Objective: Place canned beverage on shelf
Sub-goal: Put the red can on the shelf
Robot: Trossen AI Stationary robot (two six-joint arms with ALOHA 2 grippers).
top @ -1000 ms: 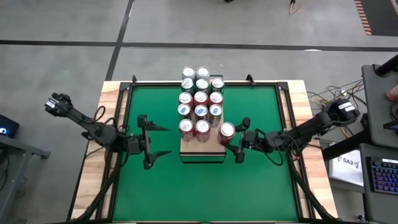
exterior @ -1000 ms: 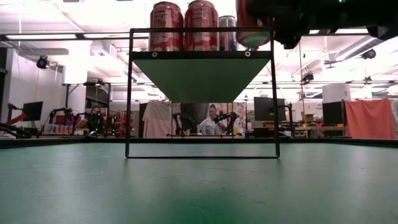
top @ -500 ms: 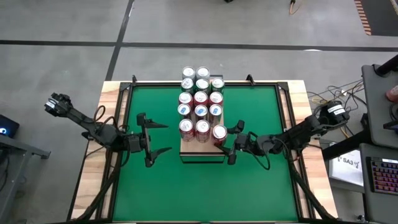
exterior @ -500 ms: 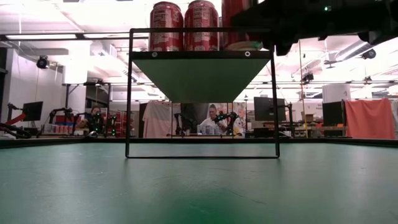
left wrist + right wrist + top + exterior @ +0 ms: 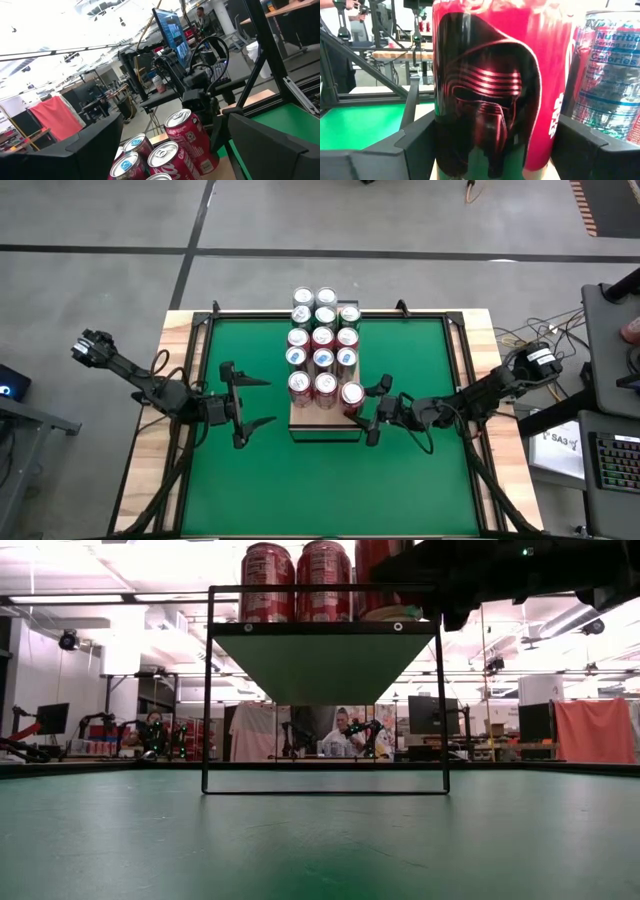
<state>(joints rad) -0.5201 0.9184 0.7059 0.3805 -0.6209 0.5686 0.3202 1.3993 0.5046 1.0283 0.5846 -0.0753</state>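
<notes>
- The right claw (image 5: 367, 411) was clamped on a red can (image 5: 352, 395), one finger (image 5: 380, 150) on each side of it, as the right wrist view showed.
- That can stood upright at the right edge of the shelf (image 5: 325, 423), in the front row beside two other red cans (image 5: 313, 386).
- In the low view the held can's base (image 5: 390, 612) sat at the level of the shelf top, though actual contact could not be told there.
- The shelf was a pale wooden board on a dark frame (image 5: 325, 690), standing on the green surface (image 5: 420, 480) about midway between its left and right edges.
- Behind the front row, more cans (image 5: 322, 330) stood in rows of three, running toward the far edge of the surface.
- The can in the right claw bore a dark masked figure (image 5: 487, 100), with a silver-and-red can (image 5: 607, 75) just beside it.
- The left claw (image 5: 258, 405) waited to the left of the shelf with its fingers spread wide apart, gripping nothing.
- A person sat in the room beyond the surface (image 5: 345, 730).
</notes>
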